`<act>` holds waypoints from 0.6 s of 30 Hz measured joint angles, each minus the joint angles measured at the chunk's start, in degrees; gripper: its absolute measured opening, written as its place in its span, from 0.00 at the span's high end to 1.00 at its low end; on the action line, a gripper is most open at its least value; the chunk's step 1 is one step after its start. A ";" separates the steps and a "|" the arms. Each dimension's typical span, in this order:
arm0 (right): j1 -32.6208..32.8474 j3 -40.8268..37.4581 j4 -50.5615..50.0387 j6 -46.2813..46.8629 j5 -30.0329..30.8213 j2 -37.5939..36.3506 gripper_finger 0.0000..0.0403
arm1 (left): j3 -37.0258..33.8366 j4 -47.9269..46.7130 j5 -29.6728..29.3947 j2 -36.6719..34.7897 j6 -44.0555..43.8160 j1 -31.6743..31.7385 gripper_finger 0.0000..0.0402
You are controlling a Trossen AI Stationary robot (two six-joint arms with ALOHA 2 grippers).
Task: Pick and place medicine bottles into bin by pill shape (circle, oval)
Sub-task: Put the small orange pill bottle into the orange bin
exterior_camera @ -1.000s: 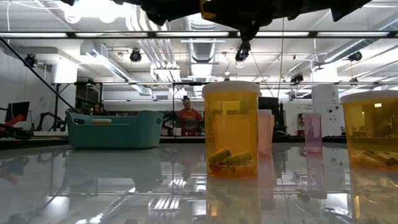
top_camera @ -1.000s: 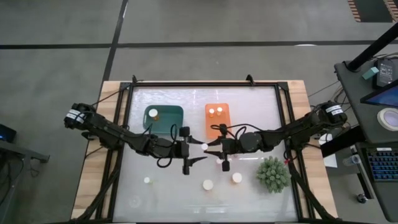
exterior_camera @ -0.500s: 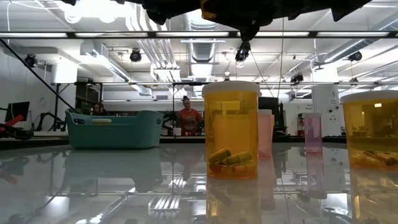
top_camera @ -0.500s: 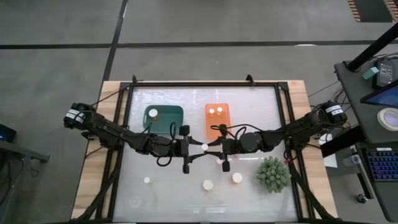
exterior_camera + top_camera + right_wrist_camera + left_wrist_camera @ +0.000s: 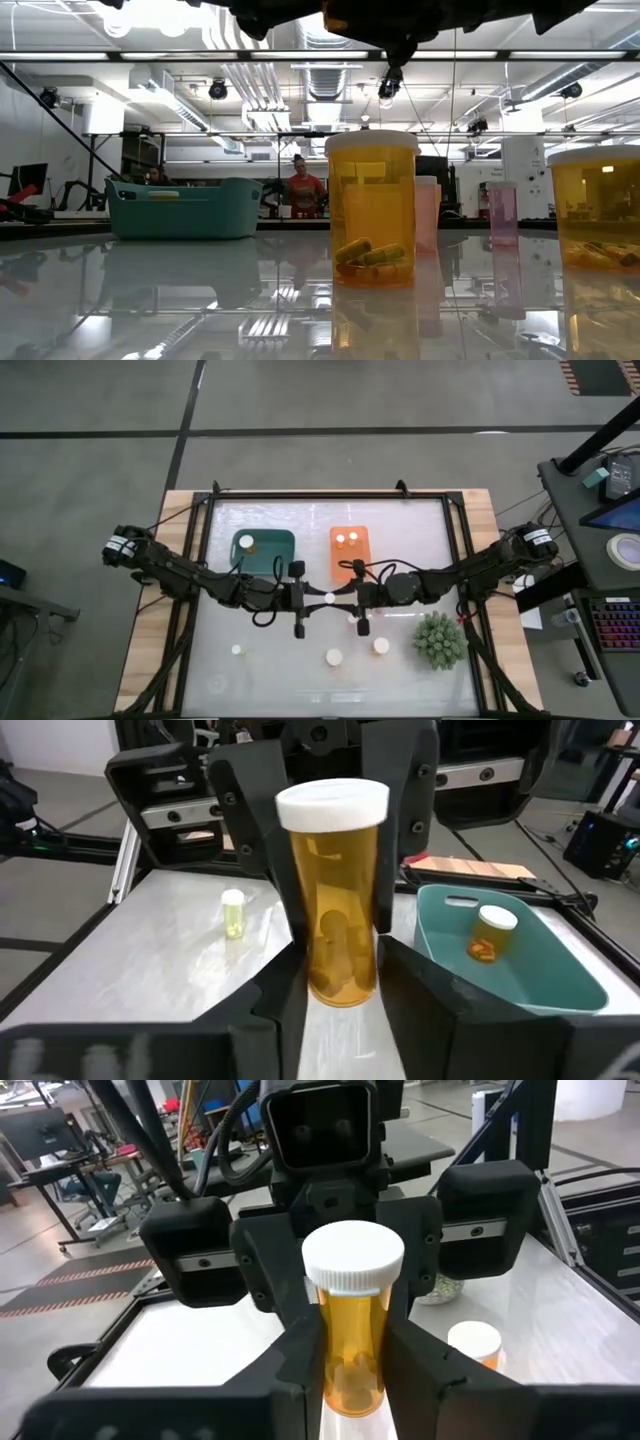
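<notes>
Having closed from wide, the left gripper [image 5: 352, 1365] now pinches the white-capped amber plastic bottle [image 5: 352, 1320], also clamped by the right gripper [image 5: 340, 982], suggesting a handover.

Four views, one shared bottle at centre.
High looks straight down on the table [image 5: 250, 660]; low looks level across it; both wrists face each other closely over the bottle [image 5: 351, 1325].

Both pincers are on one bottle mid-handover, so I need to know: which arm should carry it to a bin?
Left, probably: the left pincer has closed on the bottle, and the teal bin lies on its side.
</notes>
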 joint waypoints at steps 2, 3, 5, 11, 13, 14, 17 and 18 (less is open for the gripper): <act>0.00 0.00 -0.02 0.00 0.16 0.00 0.65 | 0.00 -0.02 0.00 0.00 0.04 -0.02 0.85; 0.00 0.00 -0.08 0.00 0.16 0.00 0.63 | 0.02 -0.09 0.00 0.00 0.05 -0.02 0.85; 0.00 0.01 -1.38 -0.02 0.17 -0.40 0.57 | 0.07 -0.87 -0.11 -0.02 0.06 -0.02 0.85; 0.00 0.00 -8.94 1.57 0.21 -4.89 0.46 | 0.09 -8.93 -5.73 -0.15 0.01 -0.04 0.86; 0.00 0.00 -10.57 2.23 0.91 -6.26 0.46 | 0.09 -10.81 -7.70 -0.15 -0.22 0.01 0.86; 0.00 0.00 -10.86 2.17 1.72 -6.59 0.45 | 0.07 -11.26 -8.12 -0.15 -0.52 0.11 0.86; 0.00 0.00 -10.66 1.44 2.10 -7.08 0.46 | 0.00 -11.16 -8.35 -0.15 -1.41 0.44 0.86; 0.00 0.00 -10.33 1.09 2.10 -6.99 0.46 | 0.00 -11.10 -8.37 -0.15 -1.45 0.57 0.86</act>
